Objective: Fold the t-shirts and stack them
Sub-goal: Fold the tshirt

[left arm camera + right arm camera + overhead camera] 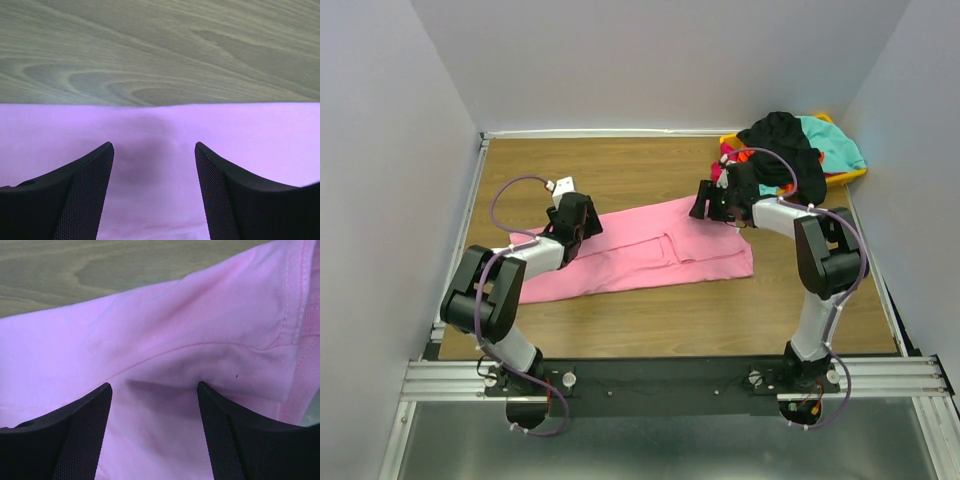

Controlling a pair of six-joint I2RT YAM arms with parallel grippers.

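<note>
From my seat I see the pink t-shirt point(650, 262) lying flat on the wooden surface point(620, 170). It is folded into a long band that runs slantwise, its left end nearer the arms' bases than its right end.

The left tool point(582, 220) hangs low over the shirt's left part, at its far edge. In the left wrist view the jaws stand well apart, with only smooth pink cloth below them and bare wood just beyond the shirt's edge, so it has hold of nothing.

The right tool point(706, 200) sits over the shirt's far right corner. In its wrist view the jaws are likewise spread wide over the cloth, with a stitched seam to their right, and nothing is pinched between them. Whether either tool's tips touch the cloth I cannot tell.

Beyond the pink shirt's right end, a yellow bin point(850, 177) holds the other shirts in a heap. A black t-shirt point(782, 135) lies on top, spilling over the rim toward the pink shirt, with a teal t-shirt point(835, 145) beside it and a bit of orange-red cloth point(733, 157) under the black one
</note>
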